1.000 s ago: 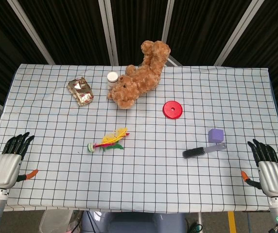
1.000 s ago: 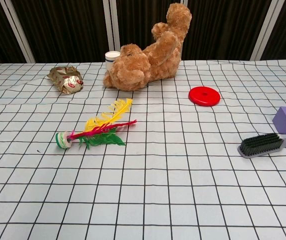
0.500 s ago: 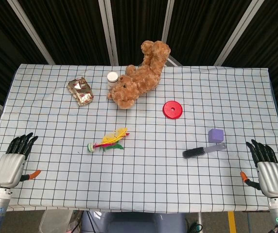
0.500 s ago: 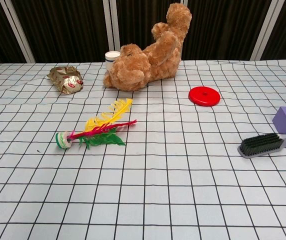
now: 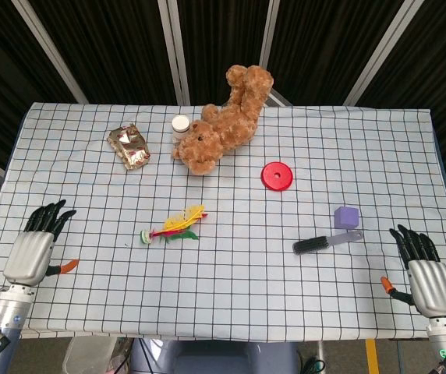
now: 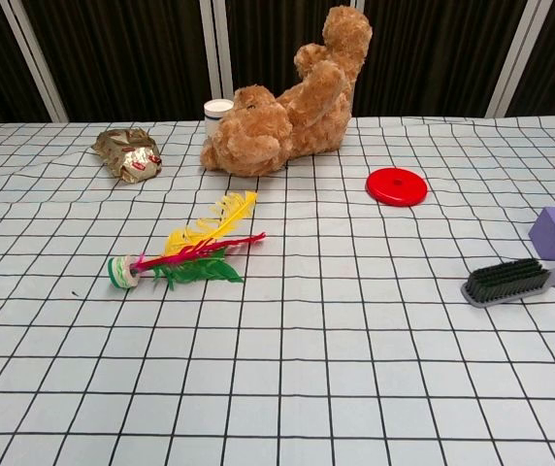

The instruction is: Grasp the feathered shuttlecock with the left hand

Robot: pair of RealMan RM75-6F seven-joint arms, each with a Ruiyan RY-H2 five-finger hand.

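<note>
The feathered shuttlecock (image 5: 173, 226) (image 6: 184, 256) lies flat near the middle of the checked tablecloth, its yellow, red and green feathers pointing right and its round base at the left. My left hand (image 5: 36, 245) hovers over the table's front left corner, well to the left of the shuttlecock, fingers spread and holding nothing. My right hand (image 5: 423, 273) is at the front right corner, also spread and holding nothing. Neither hand shows in the chest view.
A brown teddy bear (image 5: 223, 121) lies at the back with a white jar (image 5: 180, 125) beside it. A crinkled foil pack (image 5: 129, 146) sits back left. A red disc (image 5: 277, 176), a purple cube (image 5: 347, 217) and a black brush (image 5: 326, 243) lie to the right.
My left hand has moved forward and to the right, toward the shuttlecock. My right hand has drifted slightly left. The objects on the table have not moved.
</note>
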